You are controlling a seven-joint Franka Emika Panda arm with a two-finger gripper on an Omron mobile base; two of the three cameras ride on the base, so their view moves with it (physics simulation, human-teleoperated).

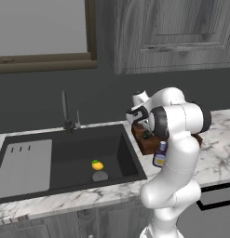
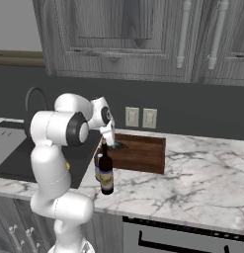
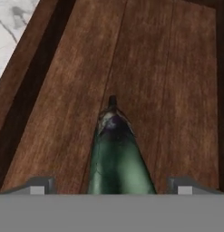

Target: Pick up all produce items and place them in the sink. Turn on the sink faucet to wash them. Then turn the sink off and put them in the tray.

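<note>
The dark green oval produce item lies on the wooden floor of the brown tray, its stem end pointing away from me. My gripper hangs just over it, open, with one fingertip on each side and a gap between them and the item. From the base, the gripper reaches down into the tray on the counter right of the sink. The yellow lemon-like item lies in the basin beside the round drain. The faucet stands behind the basin, with its small lever beside it.
A dark wine bottle and a small blue-capped bottle stand on the marble counter just in front of the tray. A lighter drainboard fills the sink's left side. Wall cabinets hang above.
</note>
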